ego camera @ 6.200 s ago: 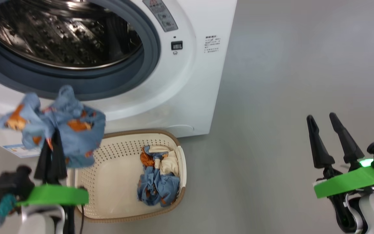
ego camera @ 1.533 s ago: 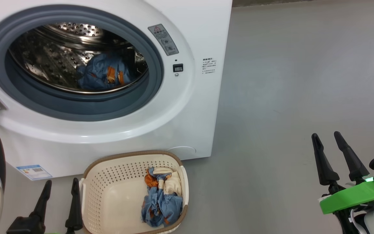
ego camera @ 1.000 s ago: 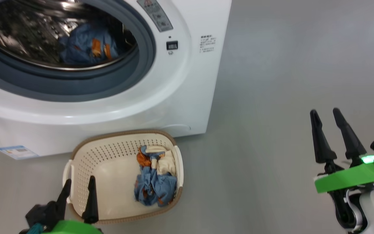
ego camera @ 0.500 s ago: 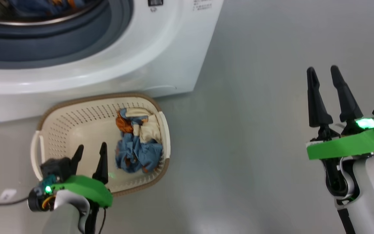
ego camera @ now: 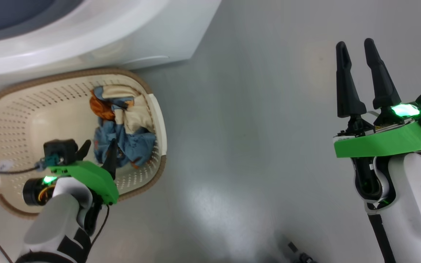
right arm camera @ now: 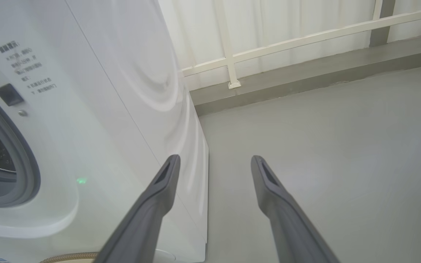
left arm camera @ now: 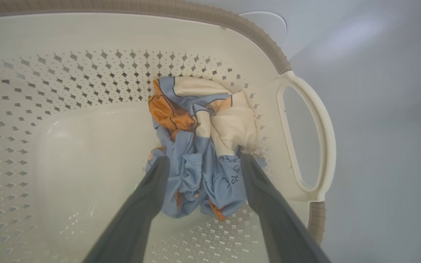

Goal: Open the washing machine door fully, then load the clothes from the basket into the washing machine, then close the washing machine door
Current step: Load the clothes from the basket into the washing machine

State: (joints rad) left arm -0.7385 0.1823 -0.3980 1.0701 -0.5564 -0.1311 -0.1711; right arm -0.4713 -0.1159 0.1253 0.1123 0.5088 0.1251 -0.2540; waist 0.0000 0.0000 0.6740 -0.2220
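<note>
L gripper [ego camera: 99,151] [left arm camera: 203,160] open, above the basket [ego camera: 31,109] [left arm camera: 86,73], tips still well over the blue fabric; not closed on it. Clothes bunched (blue, cream, rust-orange) at basket's right end, by the white handle. Basket on grey floor [ego camera: 250,128], just in front of the washing machine [ego camera: 122,29] [right arm camera: 122,91]. R gripper [ego camera: 355,44] [right arm camera: 215,159] open & empty, well apart to the right, above bare floor, near machine's side panel.
</note>
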